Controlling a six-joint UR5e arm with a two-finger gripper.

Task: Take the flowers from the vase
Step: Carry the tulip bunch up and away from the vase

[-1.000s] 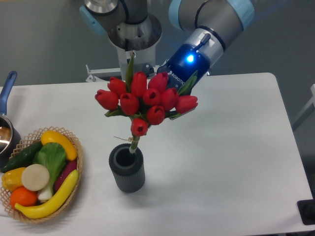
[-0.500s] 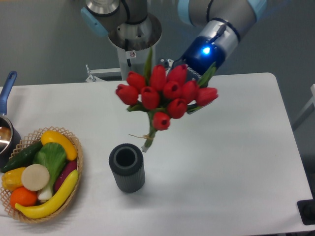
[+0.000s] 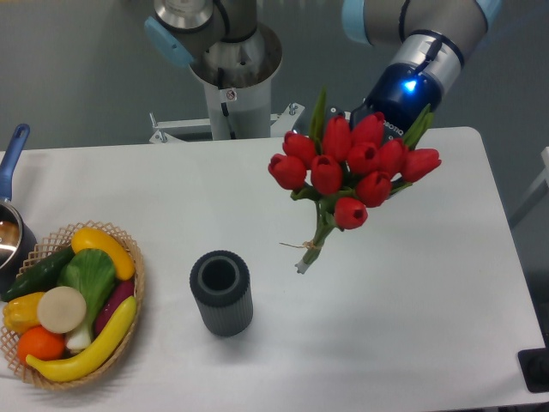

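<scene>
At the far left of the table (image 3: 412, 326), well to the left of the vase (image 3: 222, 292), a metal pot (image 3: 12, 232) with a blue handle sat partly cut off by the picture's edge. Just beside it, and still left of the vase, lay a wicker basket (image 3: 133, 296) holding a cucumber (image 3: 34, 273), two yellow banana-shaped pieces, a white round slice, a leafy green piece, an orange fruit and something purple.

The vase stood upright on the white tabletop, a dark grey ribbed cylinder with its round mouth open and nothing in it. Behind the vase, at the table's back edge, rose the arm's grey base column (image 3: 230, 69).

Up and to the right of the vase, the flowers (image 3: 352, 167) hung in the air, fully clear of its mouth. The red buds were bunched together with green leaves sticking out, and the tied green stems slanted down and leftward, their cut end pointing towards the tabletop to the right of the vase and apart from it.

Behind the buds, further right of the vase, was the gripper (image 3: 386, 129), its body showing a lit blue light. Its fingers were hidden by the blooms, so their grip could not be seen directly; the bunch was held aloft there.
</scene>
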